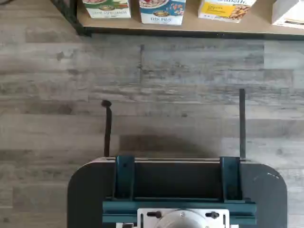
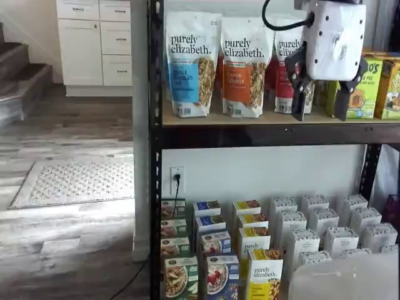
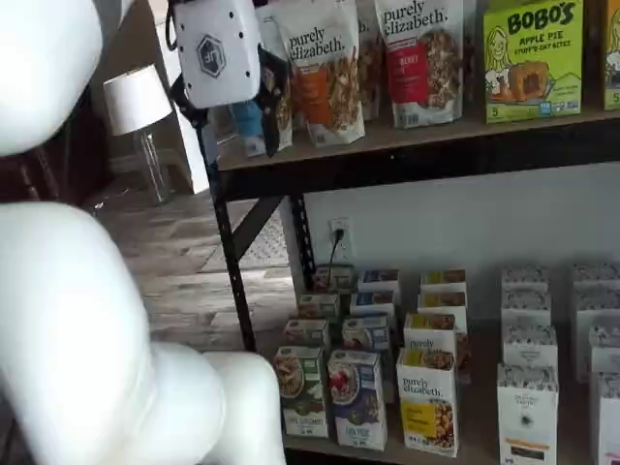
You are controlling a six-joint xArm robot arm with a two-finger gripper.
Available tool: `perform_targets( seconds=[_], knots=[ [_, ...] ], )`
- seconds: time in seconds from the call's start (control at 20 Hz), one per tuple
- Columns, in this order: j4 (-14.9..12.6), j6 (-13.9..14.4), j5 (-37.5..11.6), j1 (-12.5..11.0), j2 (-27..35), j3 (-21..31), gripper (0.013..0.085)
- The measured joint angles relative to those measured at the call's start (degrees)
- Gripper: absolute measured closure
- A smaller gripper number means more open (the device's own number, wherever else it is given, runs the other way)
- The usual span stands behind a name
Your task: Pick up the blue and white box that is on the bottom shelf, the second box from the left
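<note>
The blue and white box stands in the front row of the bottom shelf, between a green carton and a yellow "purely elizabeth" carton. It shows in both shelf views and in the wrist view, beyond bare wood floor. My gripper hangs high up, level with the upper tier and far above the box. A gap shows between its two black fingers and nothing is in them. It also shows in a shelf view.
Tall "purely elizabeth" pouches and Bobo's boxes stand on the upper tier. Rows of white boxes fill the bottom shelf's right side. A black rack post stands at the left. My white arm fills the foreground. The dark mount shows in the wrist view.
</note>
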Motion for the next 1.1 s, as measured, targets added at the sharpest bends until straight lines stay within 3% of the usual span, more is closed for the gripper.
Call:
perform_targets(
  seconds=[0.2, 0.6, 1.1],
  knots=[
    [1.84, -0.95, 0.12, -1.75, 0.01, -0.02, 0.013],
    [1.55, -1.84, -1.1, -2.43, -0.35, 1.38, 0.013],
    [1.38, -3.2, -8.9, -3.4, -1.33, 9.11, 0.013]
  ],
)
